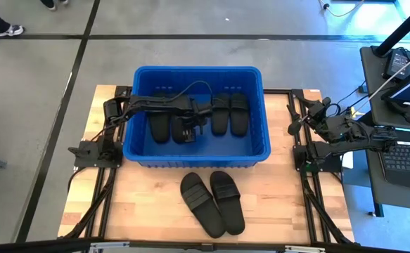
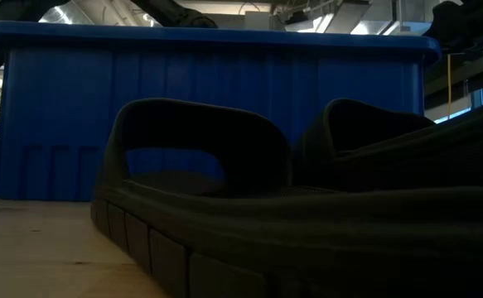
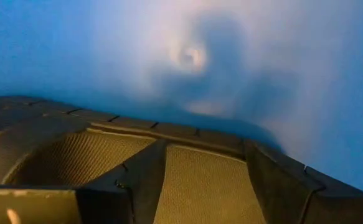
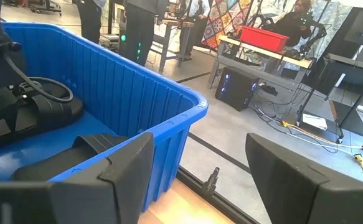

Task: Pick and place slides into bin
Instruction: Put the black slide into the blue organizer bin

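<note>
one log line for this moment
left gripper: in blue bin, over a slide, open | right gripper: beside bin, open, empty | slides in bin: four | two slides on table

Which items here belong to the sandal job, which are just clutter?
Job:
- two sandals on the table
- sandals in the tub
- blue tub
- left pincer, open, down inside the tub
- right pincer, open, waiting at the table's right edge

Clutter:
- laptop
- red bin
</note>
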Motion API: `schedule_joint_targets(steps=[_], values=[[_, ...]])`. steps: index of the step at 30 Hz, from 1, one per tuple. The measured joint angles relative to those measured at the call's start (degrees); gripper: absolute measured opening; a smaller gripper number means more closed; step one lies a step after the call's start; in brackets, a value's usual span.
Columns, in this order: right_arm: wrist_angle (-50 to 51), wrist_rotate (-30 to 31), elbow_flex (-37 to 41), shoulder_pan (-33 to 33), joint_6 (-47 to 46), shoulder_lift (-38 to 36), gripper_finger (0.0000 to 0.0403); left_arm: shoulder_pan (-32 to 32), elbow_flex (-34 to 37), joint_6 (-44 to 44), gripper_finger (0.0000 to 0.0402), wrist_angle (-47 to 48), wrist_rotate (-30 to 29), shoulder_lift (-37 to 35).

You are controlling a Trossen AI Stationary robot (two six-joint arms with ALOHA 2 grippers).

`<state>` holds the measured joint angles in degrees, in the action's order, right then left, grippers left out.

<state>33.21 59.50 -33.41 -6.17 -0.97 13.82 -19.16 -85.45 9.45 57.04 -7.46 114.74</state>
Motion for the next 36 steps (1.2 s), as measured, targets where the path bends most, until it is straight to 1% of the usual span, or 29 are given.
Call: schedule_joint_targets(steps=[7,16,20,24,29,33,36], values=[[0.0,0.0,0.0,0.0,0.0,0.0,0.0255,0.1,0.0,0.1,0.0212,0.2,-0.6,-0.2],[0.0,0.0,0.0,0.0,0.0,0.0,0.0255,0.0,0.1,-0.4,0.0212,-2.4,-1.5,-3.2],[0.0,0.0,0.0,0.0,0.0,0.0,0.0255,0.2,0.1,-2.9,0.0212,-4.9,-1.1,-6.1],[-0.1,-0.1,0.0,0.0,0.0,0.0,0.0255,1.3,0.1,-3.9,0.0212,-9.2,-1.5,-11.8],[-0.1,-0.2,0.0,0.0,0.0,0.0,0.0255,5.1,0.1,-4.0,0.0212,-14.7,-2.1,-22.2],[-0.1,-0.2,0.0,0.0,0.0,0.0,0.0255,10.4,0.1,-6.0,0.0212,-18.1,-2.2,-30.0],[-0.1,-0.2,0.0,0.0,0.0,0.0,0.0255,16.2,0.1,-6.3,0.0212,-20.4,-2.4,-33.9]])
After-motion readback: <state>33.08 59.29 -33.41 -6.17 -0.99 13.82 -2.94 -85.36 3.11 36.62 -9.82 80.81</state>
